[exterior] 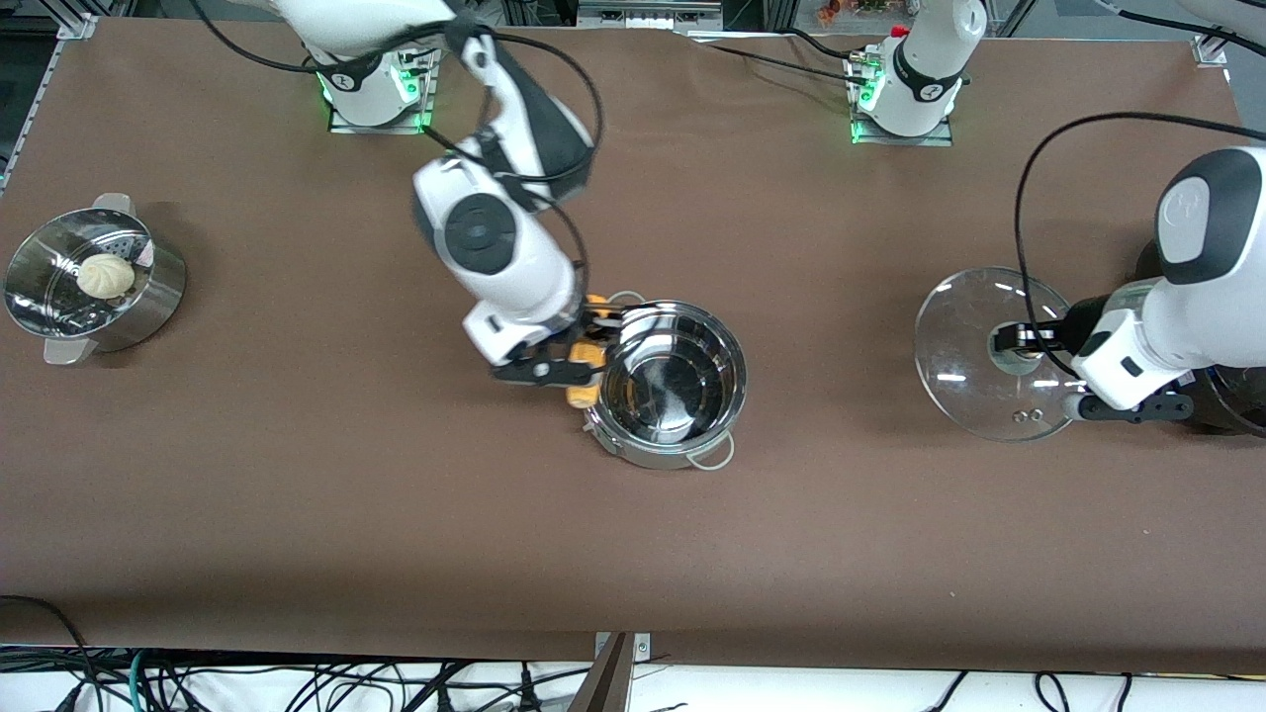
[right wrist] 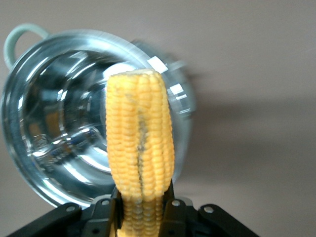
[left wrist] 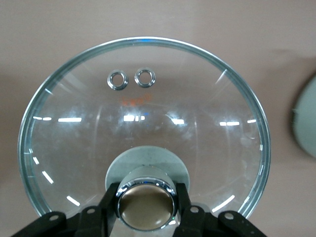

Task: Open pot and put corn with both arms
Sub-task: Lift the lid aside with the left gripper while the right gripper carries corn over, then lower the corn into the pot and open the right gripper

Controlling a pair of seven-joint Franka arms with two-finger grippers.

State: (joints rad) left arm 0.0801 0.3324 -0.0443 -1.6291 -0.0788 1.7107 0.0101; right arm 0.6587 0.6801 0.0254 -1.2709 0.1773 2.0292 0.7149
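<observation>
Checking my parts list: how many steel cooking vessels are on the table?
2. The open pot sits mid-table, beside the corn held by the right end effector. The steamer bowl with a bun sits on the right arm's side of the table.

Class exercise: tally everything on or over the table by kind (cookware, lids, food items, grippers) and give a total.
Cookware: 2, the pot and the steamer bowl.
Lids: 1, the glass lid, held by the left gripper.
Food items: 2, the corn in the right gripper and the bun.
Grippers: 2.
Total: 7.
</observation>
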